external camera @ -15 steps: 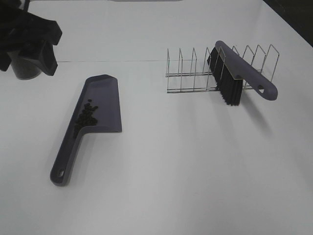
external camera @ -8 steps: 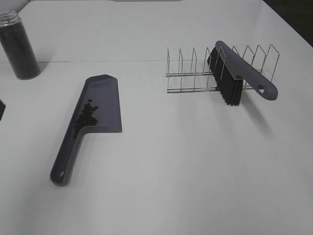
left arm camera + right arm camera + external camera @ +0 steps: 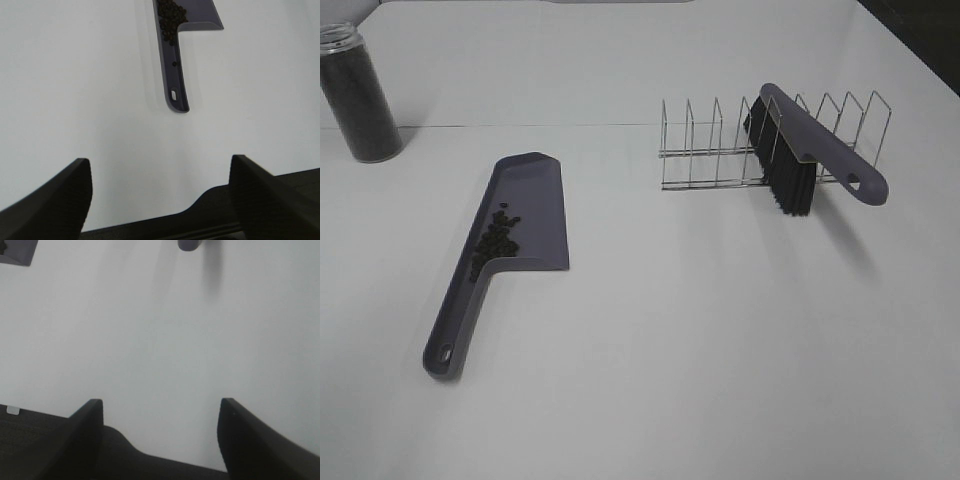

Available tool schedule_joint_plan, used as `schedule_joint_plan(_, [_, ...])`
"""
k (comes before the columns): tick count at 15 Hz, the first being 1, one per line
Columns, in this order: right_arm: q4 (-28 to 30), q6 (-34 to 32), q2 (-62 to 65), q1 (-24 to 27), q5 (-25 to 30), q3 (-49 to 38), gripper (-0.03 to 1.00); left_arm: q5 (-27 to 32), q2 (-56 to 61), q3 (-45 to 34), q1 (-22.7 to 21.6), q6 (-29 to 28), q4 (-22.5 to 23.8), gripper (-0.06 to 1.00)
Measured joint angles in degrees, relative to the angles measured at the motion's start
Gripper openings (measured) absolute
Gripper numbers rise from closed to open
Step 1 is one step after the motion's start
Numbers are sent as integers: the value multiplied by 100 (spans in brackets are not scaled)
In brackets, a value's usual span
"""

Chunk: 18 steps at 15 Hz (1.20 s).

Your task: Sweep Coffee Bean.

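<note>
The coffee bean (image 3: 495, 240) cluster lies at the front left of the pan of a purple dustpan (image 3: 525, 205) left of the table's middle, with one bean on its handle (image 3: 174, 63). The left wrist view shows the same beans (image 3: 170, 17) and the dustpan handle (image 3: 176, 85). A purple brush (image 3: 815, 150) with black bristles leans in a wire rack (image 3: 720, 150) at the back right. My left gripper (image 3: 160, 165) is open and empty, pulled back over the table's near edge. My right gripper (image 3: 161, 404) is also open and empty. Neither gripper shows in the exterior view.
A tall clear jar of dark beans (image 3: 360, 95) stands at the back left. The brush handle's tip (image 3: 190, 244) and a corner of the dustpan (image 3: 17, 252) edge into the right wrist view. White tabletop surrounds the dustpan.
The left arm, which hung in front of the jar at the back left a second ago, has drawn out of the exterior view. The jar now shows fully. Dustpan, beans and brush have not moved.
</note>
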State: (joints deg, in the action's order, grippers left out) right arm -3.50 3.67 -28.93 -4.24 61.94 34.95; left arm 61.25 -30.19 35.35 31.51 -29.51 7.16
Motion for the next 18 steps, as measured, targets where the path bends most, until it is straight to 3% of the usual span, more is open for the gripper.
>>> schedule_joint_plan(3, [-120,0,206,0,97,-189,63,556,1049,-372,0,-29,533,68])
schedule_joint_plan(6, [-92,0,332,0,138,-223,63,544,1662,-504,0,74,722,68])
schedule_joint_plan(8, [-80,0,332,0,212,-223,63,470,1948,-504,0,556,596,68])
schedule_joint_plan(13, [-80,0,332,0,235,-223,63,126,2515,-521,0,2143,-223,68])
schedule_joint_plan(18, [-138,115,344,0,-138,-710,63,103,3042,-521,0,1925,74,68])
